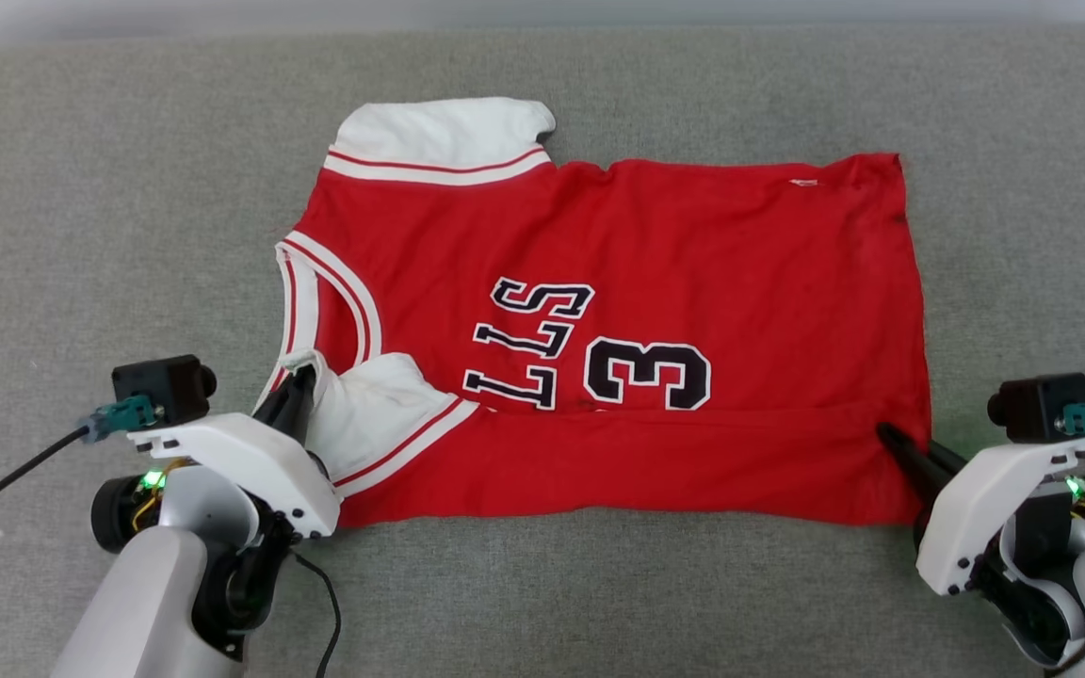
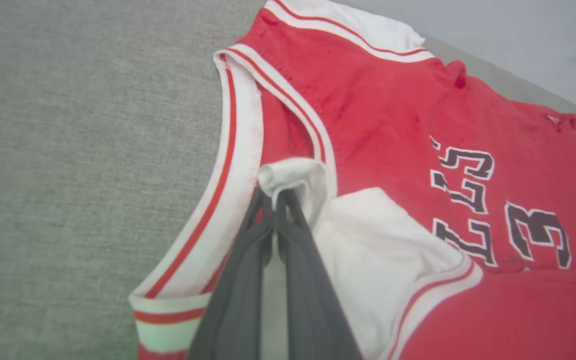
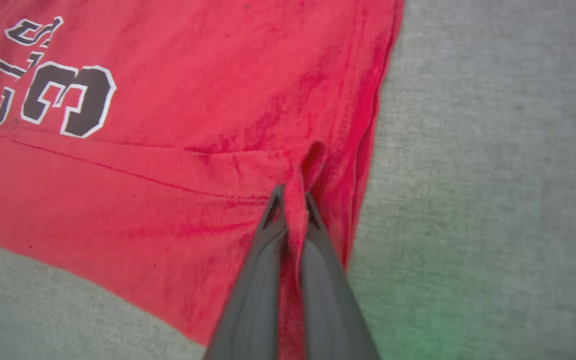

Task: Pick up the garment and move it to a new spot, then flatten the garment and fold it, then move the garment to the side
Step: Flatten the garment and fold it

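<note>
The garment (image 1: 693,245) lies sideways across the grey fabric surface (image 1: 81,188). Its near long edge is folded up over itself, so only "LLS 3" reads. The left gripper (image 1: 296,388) has its jaws pinching the white sleeve (image 1: 382,405) right beside the striped collar. The right gripper (image 1: 889,436) has its jaws pinching a red tuck at the hem corner. There's bare grey all round, widest out left and right.

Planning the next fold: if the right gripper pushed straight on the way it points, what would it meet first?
The garment: the right gripper is shut on a red pinch, and more cloth apparently lies straight ahead.
</note>
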You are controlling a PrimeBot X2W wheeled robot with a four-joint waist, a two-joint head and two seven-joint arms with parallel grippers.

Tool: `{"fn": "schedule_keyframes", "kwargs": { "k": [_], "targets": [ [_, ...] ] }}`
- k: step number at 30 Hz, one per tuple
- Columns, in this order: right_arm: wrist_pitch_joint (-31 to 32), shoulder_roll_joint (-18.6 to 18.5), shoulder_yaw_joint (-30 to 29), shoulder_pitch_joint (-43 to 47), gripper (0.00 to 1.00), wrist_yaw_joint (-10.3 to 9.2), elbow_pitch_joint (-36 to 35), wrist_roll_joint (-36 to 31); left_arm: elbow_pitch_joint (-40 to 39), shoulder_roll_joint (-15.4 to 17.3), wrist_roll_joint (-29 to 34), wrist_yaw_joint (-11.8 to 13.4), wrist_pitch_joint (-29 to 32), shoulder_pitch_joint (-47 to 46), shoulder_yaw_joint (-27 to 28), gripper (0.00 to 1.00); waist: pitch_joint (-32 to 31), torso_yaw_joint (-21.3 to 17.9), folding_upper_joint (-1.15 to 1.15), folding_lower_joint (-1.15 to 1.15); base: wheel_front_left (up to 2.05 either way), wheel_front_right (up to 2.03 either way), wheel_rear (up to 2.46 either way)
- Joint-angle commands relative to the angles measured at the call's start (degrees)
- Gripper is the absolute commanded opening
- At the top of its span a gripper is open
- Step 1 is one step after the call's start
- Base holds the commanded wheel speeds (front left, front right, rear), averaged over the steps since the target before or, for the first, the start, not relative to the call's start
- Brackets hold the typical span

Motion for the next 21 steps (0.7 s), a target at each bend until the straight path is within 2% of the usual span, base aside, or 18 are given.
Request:
{"fn": "schedule_keyframes", "kwargs": {
  "k": [1,2,3,4,5,12,21],
  "targets": [
    [-0.51,-0.45,0.63,-0.97,0.00,-0.07,1.23,-0.23,1.37,-0.52,-0.54,-0.63,0.55,-1.20,-0.35,0.00,0.95,0.18,0.00,-0.01,0.00,0.00,0.00],
    [-0.99,-0.53,1.11,-1.28,0.31,-0.08,2.06,-0.31,2.83,-0.76,-0.76,-1.11,1.04,-1.78,-0.69,0.04,1.10,0.26,0.00,-0.01,0.00,0.00,0.00],
    [-1.36,-0.46,1.64,-1.46,0.65,-0.08,2.86,-0.02,3.99,-0.89,-1.07,-1.48,1.36,-2.38,-0.92,0.38,1.14,0.33,0.00,-0.01,0.00,0.00,0.00],
    [-1.71,-0.55,2.06,-1.72,1.00,-0.08,3.45,0.26,5.05,-0.83,-1.06,-1.71,1.46,-2.99,-1.00,0.85,1.22,0.37,0.00,-0.01,0.00,0.00,0.00],
    [-2.15,-0.67,2.48,-1.93,1.00,-0.08,3.99,0.38,5.87,-1.11,-1.27,-2.02,1.10,-3.43,-0.98,1.00,1.25,0.42,0.00,-0.01,0.00,0.00,0.00],
    [-9.39,-1.52,3.15,-2.12,1.00,-0.07,1.81,0.87,9.23,-0.17,-2.13,-2.96,0.11,-3.96,0.01,1.00,-0.93,0.17,0.00,-0.01,0.00,0.00,0.00],
    [-16.81,0.30,-2.12,1.70,1.00,-0.05,-5.34,-2.81,3.48,4.91,-2.00,-1.60,4.51,-0.29,0.71,1.00,-6.55,-1.04,0.00,-0.01,0.00,0.00,0.00]
  ]
}}
